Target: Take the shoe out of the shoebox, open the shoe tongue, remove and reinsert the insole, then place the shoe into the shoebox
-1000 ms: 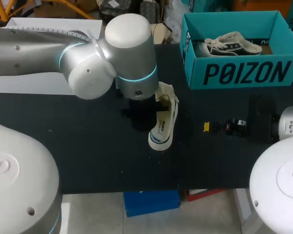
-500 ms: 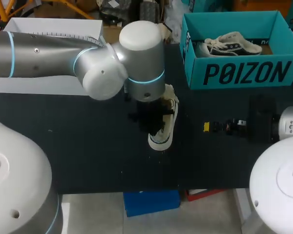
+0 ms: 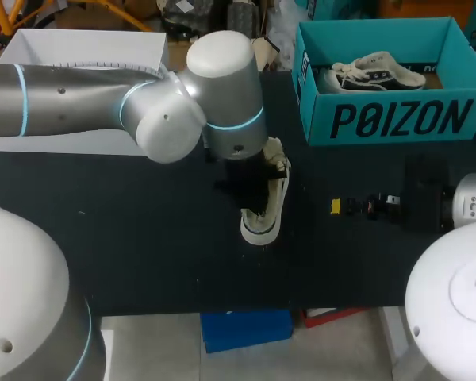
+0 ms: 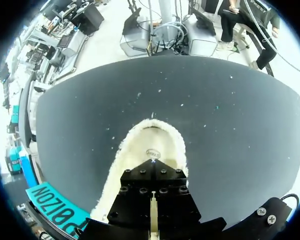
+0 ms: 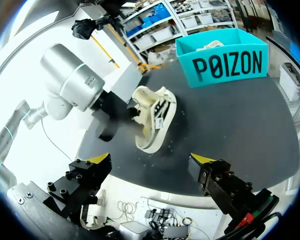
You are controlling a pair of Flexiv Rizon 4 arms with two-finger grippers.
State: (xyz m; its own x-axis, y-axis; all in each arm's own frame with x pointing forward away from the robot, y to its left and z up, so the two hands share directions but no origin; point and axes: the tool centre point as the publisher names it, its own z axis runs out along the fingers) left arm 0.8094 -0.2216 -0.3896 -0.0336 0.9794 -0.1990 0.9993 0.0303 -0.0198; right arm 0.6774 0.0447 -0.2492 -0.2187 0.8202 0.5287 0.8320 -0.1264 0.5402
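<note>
- Left gripper [image 4: 152, 162]: directly over the shoe [image 4: 152, 137], pointing down into its cream fleece lining. The tip touches the lining.
- Left fingers [image 4: 140, 190]: drawn together, with only a thin pale slit between the 2 black bodies. Yellow tips hidden. Cannot tell whether anything thin is pinched in that slit.
- Shoe [image 3: 274, 198]: out of the box, standing upright on the black table [image 3: 143, 238], under and just beside the left wrist. Its white sole edge is down and its fleecy collar up.
- From the right wrist, the shoe [image 5: 152, 120] lies ahead of the right gripper [image 5: 150, 161], well apart from it, with its laces showing. The left arm [image 5: 70, 82] comes down on the shoe's far side.
- Right gripper: 2 yellow tips spread wide, nothing between them. It hangs high over the table.
- Shoebox [image 3: 381, 119]: teal, open-topped, beyond the right gripper [image 3: 357, 207] and well apart from it. It is also off to the side of the left gripper, not touching the shoe.
- Second shoe [image 3: 373, 73]: inside the shoebox, pale with dark laces.
- White box [image 3: 79, 135]: behind the left arm [image 3: 79, 99], at the far table edge.
</note>
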